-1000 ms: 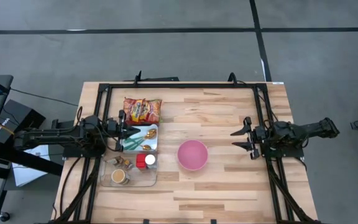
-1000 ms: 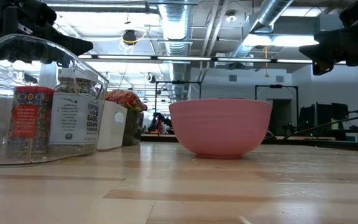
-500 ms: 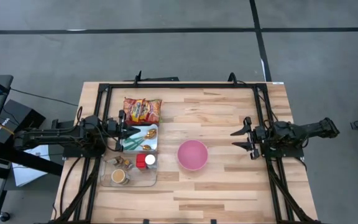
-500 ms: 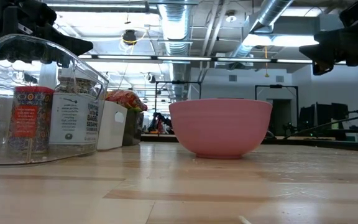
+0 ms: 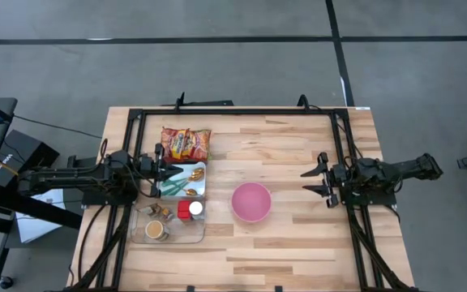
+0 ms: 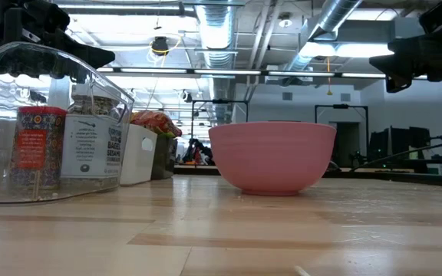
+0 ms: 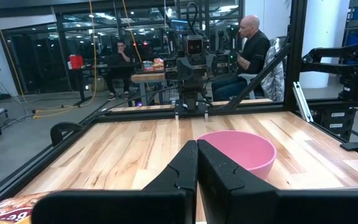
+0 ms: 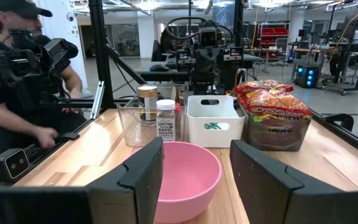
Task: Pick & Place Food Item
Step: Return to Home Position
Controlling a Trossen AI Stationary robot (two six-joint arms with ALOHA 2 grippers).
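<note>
Left claw, pressed together, near white plastic bin; right claw, spread, empty. Retract both level, clear of pink round bowl.

Noodle pack: red, crinkled, lying face up as I read it.
Place: inside the dark see-through bin, top poking above its rim.
Neighbour: white bin, just beside.

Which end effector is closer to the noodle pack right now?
Left. The left end effector is over the white bin, right next to the noodle pack. The right end effector is across the table, beyond the bowl.
</note>
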